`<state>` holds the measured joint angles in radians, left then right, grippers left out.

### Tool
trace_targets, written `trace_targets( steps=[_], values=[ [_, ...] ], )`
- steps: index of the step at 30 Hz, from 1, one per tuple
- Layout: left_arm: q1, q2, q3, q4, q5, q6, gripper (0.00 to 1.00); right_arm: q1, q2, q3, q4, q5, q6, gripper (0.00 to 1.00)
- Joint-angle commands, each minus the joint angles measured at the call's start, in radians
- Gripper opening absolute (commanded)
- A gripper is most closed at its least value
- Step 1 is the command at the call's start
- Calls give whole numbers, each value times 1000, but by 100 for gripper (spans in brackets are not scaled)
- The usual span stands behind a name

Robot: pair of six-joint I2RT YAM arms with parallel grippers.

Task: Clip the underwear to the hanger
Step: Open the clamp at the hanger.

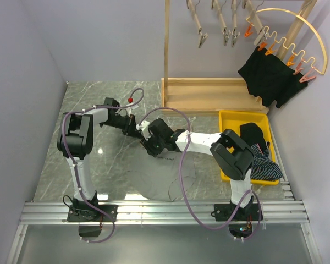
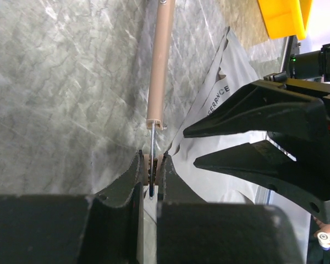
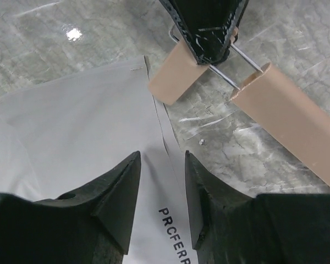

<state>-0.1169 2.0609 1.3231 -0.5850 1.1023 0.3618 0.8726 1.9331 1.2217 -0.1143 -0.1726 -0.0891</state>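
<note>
Right now the left gripper is clamped on the tan clip of the wooden hanger, just past the waistband edge of the grey underwear. The underwear lies flat on the marble table. Over that waistband hangs the right gripper, jaws parted and holding nothing. Right of the underwear sits a yellow tray of spare garments. Beyond the underwear stands a wooden rack with a black garment hanging.
</note>
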Motion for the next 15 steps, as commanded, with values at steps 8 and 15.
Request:
trace_targets(
  steps=[8, 15],
  values=[
    [-21, 21, 19, 5, -76, 22, 0, 6, 46, 16, 13, -62, -54, 35],
    [-26, 21, 13, -1, -105, 35, 0, 11, 49, 24, 24, -47, -81, 20]
  ],
)
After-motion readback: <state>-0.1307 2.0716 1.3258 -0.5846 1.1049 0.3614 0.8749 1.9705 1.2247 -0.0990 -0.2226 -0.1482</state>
